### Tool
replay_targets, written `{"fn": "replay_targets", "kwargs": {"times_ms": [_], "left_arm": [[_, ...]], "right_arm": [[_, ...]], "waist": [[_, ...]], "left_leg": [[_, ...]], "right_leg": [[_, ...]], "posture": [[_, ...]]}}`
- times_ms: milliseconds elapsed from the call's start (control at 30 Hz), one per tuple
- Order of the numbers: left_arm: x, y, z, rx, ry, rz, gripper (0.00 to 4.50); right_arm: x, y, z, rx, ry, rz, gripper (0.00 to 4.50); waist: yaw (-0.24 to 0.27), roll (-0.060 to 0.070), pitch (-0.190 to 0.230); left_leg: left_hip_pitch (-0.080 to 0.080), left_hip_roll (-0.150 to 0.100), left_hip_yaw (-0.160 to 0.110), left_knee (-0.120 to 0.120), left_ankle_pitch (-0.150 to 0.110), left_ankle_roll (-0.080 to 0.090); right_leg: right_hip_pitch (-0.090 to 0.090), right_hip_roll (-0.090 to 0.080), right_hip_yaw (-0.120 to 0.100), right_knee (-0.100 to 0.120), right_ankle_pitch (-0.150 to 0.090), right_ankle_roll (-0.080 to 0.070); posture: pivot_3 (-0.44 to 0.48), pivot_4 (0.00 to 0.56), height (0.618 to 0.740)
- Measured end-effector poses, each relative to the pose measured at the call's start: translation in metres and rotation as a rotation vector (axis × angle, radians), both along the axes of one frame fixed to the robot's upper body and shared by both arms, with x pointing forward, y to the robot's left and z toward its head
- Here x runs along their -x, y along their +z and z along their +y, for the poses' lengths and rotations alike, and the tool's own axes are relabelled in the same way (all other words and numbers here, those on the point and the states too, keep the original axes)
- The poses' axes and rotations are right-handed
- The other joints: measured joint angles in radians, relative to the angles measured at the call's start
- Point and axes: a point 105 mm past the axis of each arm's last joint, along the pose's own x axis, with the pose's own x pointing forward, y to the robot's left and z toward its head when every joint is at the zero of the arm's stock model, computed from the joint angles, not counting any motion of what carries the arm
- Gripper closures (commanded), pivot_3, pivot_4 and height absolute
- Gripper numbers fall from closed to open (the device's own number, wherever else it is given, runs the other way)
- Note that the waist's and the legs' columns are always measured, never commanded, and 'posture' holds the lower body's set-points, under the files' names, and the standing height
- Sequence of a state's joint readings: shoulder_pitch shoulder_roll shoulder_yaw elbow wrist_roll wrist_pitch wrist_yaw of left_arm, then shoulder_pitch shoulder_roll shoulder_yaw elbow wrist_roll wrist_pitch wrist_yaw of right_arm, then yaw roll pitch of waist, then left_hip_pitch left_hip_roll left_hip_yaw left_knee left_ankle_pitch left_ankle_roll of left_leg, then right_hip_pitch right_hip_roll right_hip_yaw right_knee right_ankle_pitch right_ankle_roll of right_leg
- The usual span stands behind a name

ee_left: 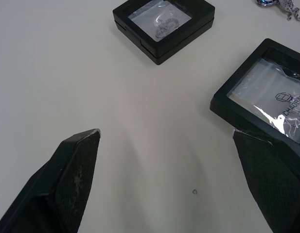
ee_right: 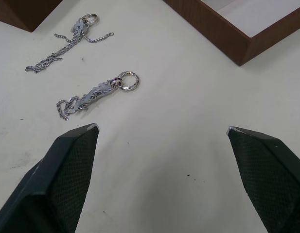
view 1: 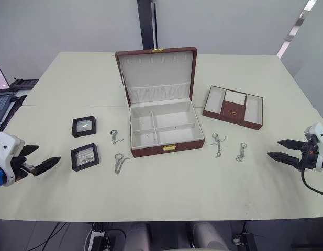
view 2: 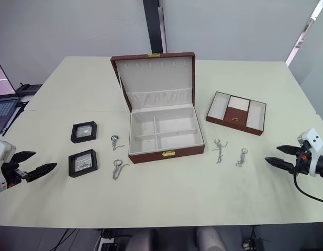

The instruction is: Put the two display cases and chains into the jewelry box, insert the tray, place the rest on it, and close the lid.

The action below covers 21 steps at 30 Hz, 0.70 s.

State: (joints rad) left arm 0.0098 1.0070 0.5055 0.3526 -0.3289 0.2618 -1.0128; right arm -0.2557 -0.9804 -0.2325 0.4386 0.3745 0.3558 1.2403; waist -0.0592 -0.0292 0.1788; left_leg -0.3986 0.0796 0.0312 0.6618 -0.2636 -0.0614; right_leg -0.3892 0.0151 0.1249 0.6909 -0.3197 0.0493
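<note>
With both the left gripper (view 1: 40, 159) and right gripper (view 1: 280, 149) spread and empty, the low near display case (view 1: 85, 157) may slide toward the worktop's left edge if a finger nudges it.

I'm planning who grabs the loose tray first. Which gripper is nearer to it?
Right. The right gripper hovers open at the table's right edge, nearer the robot than the tray. The left gripper is open at the far left, beyond the jewelry box.

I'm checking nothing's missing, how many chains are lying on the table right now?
4. Two lie left of the open jewelry box: chain and chain nearer the front edge. Two lie right of it: chain and chain. None looks hidden.
</note>
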Motion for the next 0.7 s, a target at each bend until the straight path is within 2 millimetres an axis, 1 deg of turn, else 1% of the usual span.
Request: {"fn": "replay_targets", "kwargs": {"times_ms": [267,533,700], "left_arm": [[0.000,-0.002,0.004,0.013,0.009,0.005,0.00],[0.003,-0.007,0.009,0.007,0.027,0.029,0.00],[0.002,-0.006,0.010,0.001,0.025,0.022,0.00]], "right_arm": [[-0.001,0.002,0.000,-0.001,0.002,-0.008,0.02],[-0.001,0.000,-0.003,-0.008,-0.013,-0.002,0.02],[-0.004,0.004,-0.002,-0.008,-0.010,-0.019,0.02]], "waist": [[0.000,0.000,0.000],[0.000,0.000,0.000],[0.000,0.000,0.000]], "left_leg": [[0.000,0.000,0.000,0.000,0.000,0.000],[0.000,0.000,0.000,0.001,0.000,0.000],[0.000,0.000,0.000,0.001,0.000,0.000]], "right_leg": [[0.000,0.000,0.000,0.001,0.000,0.000],[0.000,0.000,0.000,0.002,0.000,0.000],[0.000,0.000,0.000,0.003,0.000,0.000]], "posture": [[0.000,0.150,0.740],[0.000,0.150,0.740],[0.000,0.150,0.740]]}}
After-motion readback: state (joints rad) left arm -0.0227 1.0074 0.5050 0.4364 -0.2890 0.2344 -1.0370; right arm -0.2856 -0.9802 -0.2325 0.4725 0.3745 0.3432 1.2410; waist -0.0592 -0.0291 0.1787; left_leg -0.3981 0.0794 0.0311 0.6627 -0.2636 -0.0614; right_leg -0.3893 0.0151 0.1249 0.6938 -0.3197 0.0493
